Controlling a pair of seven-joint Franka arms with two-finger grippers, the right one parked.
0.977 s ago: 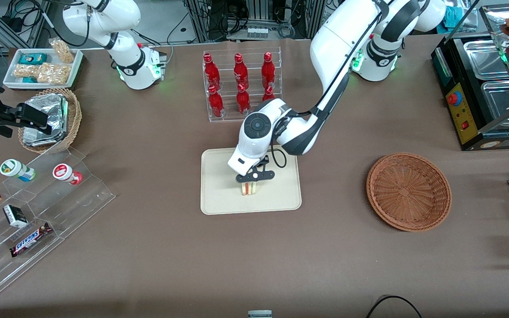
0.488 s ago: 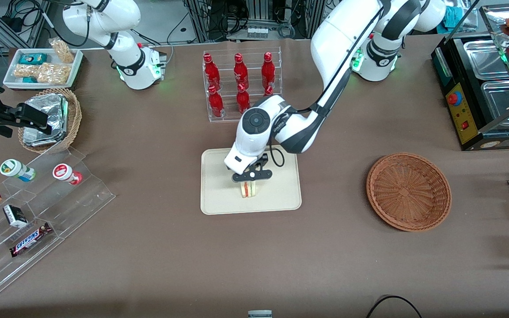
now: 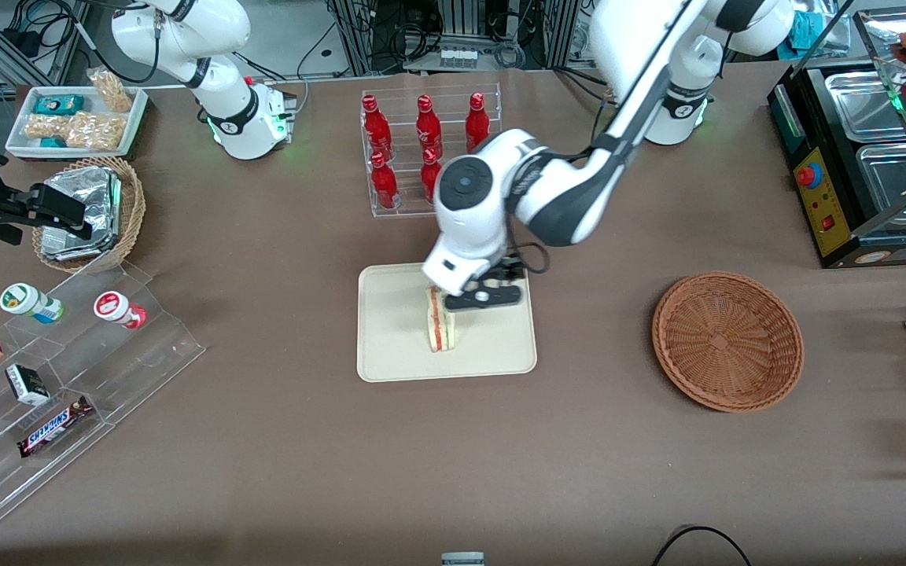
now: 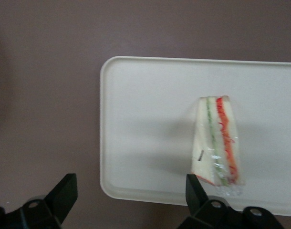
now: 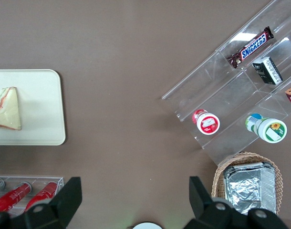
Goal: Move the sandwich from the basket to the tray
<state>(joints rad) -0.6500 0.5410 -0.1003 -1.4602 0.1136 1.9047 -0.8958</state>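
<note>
1. Gripper (image 3: pixel 478 299): has risen clear of the sandwich, jaws wide, holding nothing.
2. Sandwich (image 3: pixel 440 321): released, standing on the tray (image 3: pixel 390 346).
3. Basket (image 3: pixel 727 339): empty; placement looks complete.

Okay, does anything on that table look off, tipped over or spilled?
Nothing stands out. The sandwich stands on edge on the tray, wrap intact, nothing spilled. The end effector is open above the tray, beside the sandwich. The basket sits upright with nothing in it.
</note>
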